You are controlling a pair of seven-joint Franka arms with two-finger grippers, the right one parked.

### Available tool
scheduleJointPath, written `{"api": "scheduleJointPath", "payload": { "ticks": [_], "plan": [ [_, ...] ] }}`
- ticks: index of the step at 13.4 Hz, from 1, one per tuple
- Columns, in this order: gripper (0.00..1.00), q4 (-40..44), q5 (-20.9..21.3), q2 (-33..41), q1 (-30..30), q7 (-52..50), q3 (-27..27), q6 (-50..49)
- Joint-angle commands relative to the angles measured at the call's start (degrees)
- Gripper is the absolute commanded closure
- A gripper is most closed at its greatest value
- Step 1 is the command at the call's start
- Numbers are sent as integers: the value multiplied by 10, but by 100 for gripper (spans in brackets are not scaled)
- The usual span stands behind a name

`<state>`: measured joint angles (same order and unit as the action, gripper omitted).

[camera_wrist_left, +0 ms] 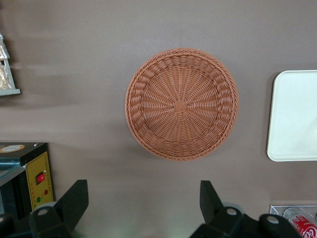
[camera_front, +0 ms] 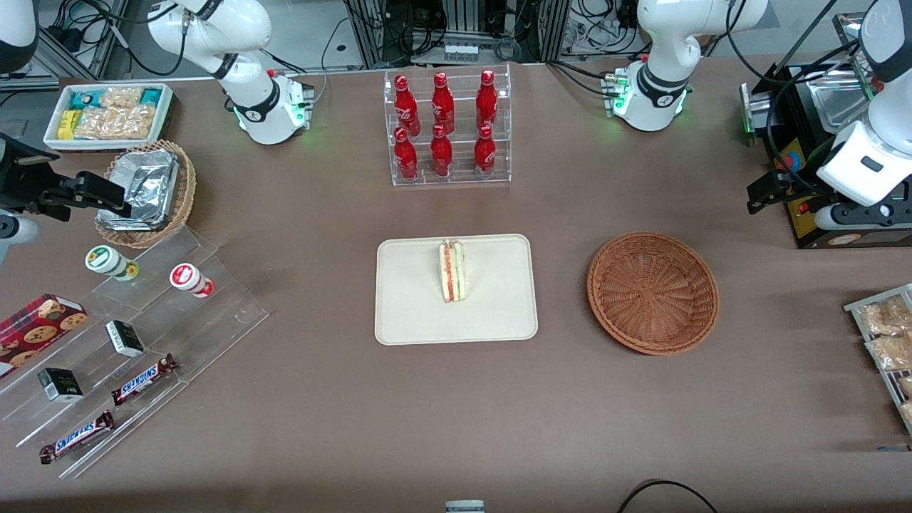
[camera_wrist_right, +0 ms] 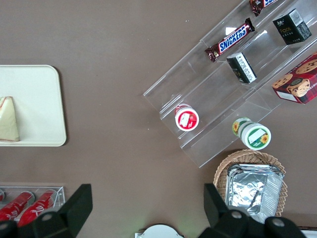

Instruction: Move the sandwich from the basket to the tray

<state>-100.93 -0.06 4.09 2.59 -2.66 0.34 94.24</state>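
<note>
On the brown tabletop [camera_front: 427,413], the tray [camera_front: 413,313] carries the sandwich [camera_front: 452,271] standing on edge. The basket [camera_front: 653,292] beside it holds nothing. The left arm is raised near its end of the tabletop, its pincer [camera_wrist_left: 143,210] spread wide off to the side of the basket, holding nothing.

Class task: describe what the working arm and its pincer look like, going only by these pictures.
The left arm has glossy white rounded shells with black joint bands, black cables alongside, and a green-lit base. Its pincer has two black wedge-shaped fingers, spread open above the table near the basket.
</note>
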Motion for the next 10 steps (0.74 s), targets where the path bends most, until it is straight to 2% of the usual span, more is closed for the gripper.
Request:
{"api": "scheduleJointPath", "payload": {
  "ticks": [1,3,10],
  "plan": [
    [1,77,-6,-50,10,4,5,-12],
    [1,118,-2,-75,9,5,5,-40],
    [1,115,2,-74,6,7,5,-43]
  ]
}}
